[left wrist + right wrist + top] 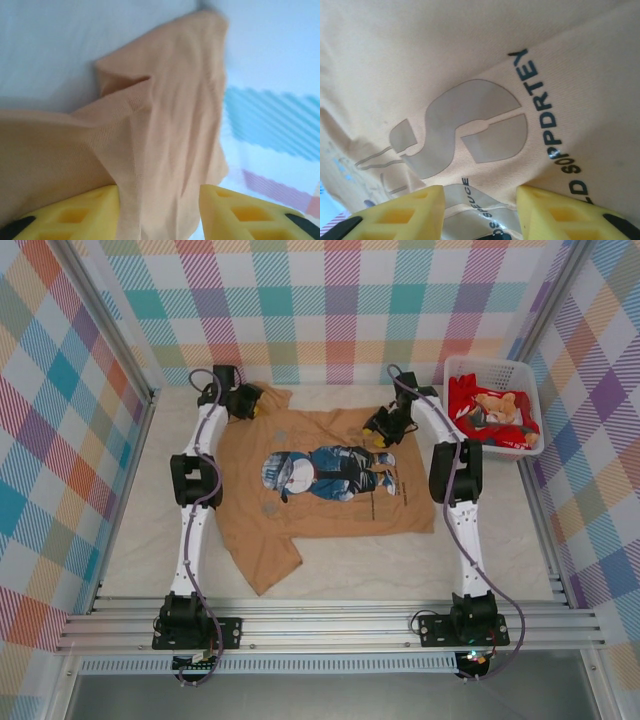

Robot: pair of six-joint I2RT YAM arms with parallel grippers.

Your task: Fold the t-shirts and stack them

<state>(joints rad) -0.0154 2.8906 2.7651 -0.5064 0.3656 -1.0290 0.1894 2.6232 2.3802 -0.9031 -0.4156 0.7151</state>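
Bases sit at 6 o'clock. One tan tee lies spread and unfolded mid-bench, and red cloth waits in the basket at 2 o'clock. Nothing is stacked. Plaid walls surround the bench.

Left wrist: the left end effector is part-open with a tee fold between its fingers; whether it grips is unclear.

Right wrist: the right end effector is half open over the print.

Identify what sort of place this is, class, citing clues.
Probably a robot test booth, not a home: two arms bolted to an aluminium rail, plaid backdrop walls on three sides, a tan t-shirt laid out.
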